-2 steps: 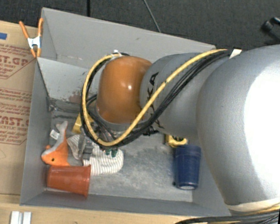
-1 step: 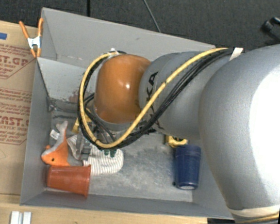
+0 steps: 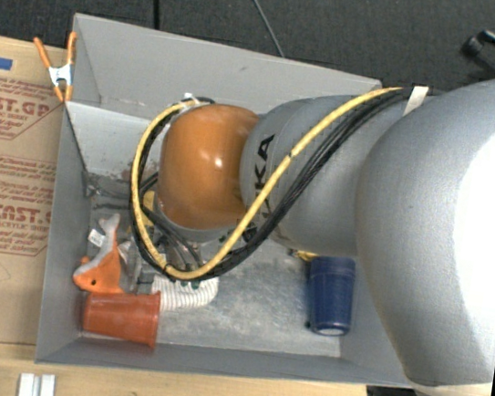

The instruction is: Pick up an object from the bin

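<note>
At bin's [image 3: 55, 302] left end, wrist cover [image 3: 202, 163] near orange cup [image 3: 119, 316], grip state unclear

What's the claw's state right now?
Claw: cannot be told; the orange wrist cover mostly hides it, over the left end of the bin.

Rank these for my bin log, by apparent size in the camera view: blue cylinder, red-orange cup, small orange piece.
1-2. Red-orange cup and blue cylinder: about alike, so unranked; the arm may hide the cylinder's upper end.
3. Small orange piece beside the cup, clearly smallest.
</note>
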`<state>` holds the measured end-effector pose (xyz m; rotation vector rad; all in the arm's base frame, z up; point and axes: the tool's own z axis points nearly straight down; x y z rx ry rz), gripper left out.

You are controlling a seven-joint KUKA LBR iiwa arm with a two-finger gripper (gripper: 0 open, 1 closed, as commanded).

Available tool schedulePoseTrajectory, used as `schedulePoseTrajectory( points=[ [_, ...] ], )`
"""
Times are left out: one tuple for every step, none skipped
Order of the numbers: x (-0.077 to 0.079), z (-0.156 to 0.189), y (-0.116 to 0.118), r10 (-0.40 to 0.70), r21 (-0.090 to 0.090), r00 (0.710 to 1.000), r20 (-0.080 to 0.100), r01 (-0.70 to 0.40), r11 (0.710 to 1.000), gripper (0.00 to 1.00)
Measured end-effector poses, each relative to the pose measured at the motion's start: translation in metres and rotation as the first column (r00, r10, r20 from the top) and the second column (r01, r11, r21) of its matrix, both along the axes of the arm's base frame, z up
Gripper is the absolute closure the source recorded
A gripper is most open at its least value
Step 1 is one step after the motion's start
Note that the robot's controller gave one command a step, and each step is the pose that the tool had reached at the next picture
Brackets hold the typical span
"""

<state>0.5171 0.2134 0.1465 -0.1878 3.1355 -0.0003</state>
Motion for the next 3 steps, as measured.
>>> schedulePoseTrajectory(
  points=[
    [-0.006, 0.019, -0.007, 0.020, 0.001, 1.000, 0.001, -0.020, 1.000, 0.00],
    [-0.006, 0.019, -0.006, 0.020, 0.001, 1.000, 0.001, -0.020, 1.000, 0.00],
    [0.035, -0.051, -0.041, 0.031, 0.001, 1.000, 0.001, -0.031, 1.000, 1.00]
  ],
)
